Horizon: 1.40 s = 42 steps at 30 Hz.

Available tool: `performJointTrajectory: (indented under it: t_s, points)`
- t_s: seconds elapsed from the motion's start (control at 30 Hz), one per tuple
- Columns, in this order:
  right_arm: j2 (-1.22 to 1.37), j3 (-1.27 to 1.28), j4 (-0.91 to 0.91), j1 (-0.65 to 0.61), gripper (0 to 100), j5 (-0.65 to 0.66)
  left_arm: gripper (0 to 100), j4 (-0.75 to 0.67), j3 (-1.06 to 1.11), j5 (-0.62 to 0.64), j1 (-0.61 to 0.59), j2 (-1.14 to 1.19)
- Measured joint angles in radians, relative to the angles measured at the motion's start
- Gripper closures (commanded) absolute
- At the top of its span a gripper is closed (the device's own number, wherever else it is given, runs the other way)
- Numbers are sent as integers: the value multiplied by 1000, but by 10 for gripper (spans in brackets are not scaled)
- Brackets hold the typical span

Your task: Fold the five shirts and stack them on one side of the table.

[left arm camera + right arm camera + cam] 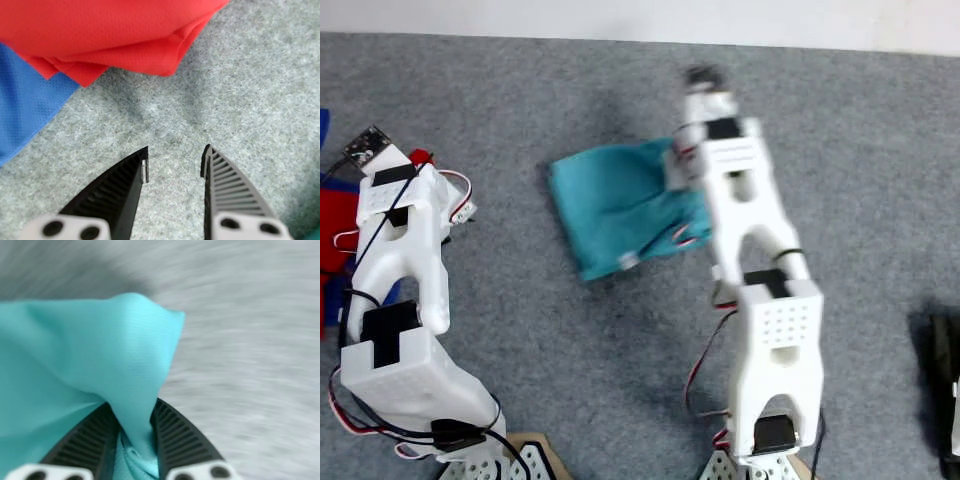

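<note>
**Teal shirt point(615, 210) folded and on the move, unfolded heap at the left**

The right gripper point(132, 410) is clamped on a bunched edge of the teal shirt. Cloth is squeezed between its two jaws and lifts in a peak above them. In the high view the shirt lies near the middle of the table point(520, 340) as a compact, roughly four-sided shape. The right arm stands over its right edge, where the grip is. The outline is uneven and one corner is raised, but I judge this fold as finished rather than under way.

The left gripper point(176, 150) hangs over bare table with its jaws spread and nothing between them. Near it lies the red shirt point(110, 35), not yet folded, its layered edges showing. It rests partly on the blue shirt point(25, 110), which sticks out from under it on one side. In the high view this pair sits at the table's left edge, beside the left arm and well apart from the teal shirt. It looks like a loose heap of shirts still to be folded.

Three shirts can be counted out of five. Two of them appear not yet folded, though the blue one shows too little of itself to be sure. Whether anything more lies beneath the red one cannot be told. A dark thing point(945, 380) sits at the right edge of the table, and I cannot tell if it is a shirt.

By this reckoning the task still has some way to go. The teal shirt is folded and being carried to the right. The red and blue shirts, at least, would then need the same treatment.
</note>
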Motion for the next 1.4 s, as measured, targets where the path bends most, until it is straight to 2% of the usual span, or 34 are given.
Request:
performJointTrajectory:
  t_s: [0.4, 0.7, 1.0, 1.4]
  points:
    - [0, -562, 451, 508, 991, 26, 814, 0, 3, 0, 6, 0]
    - [-2, -658, 482, 887, 991, 101, 814, 0, 21, 0, 21, 0]
    - [-3, -658, 482, 1086, 991, 143, 814, 0, 21, 0, 25, 0]
    - [-175, -658, 483, 1324, 991, 239, 814, 0, 21, 0, 32, 0]
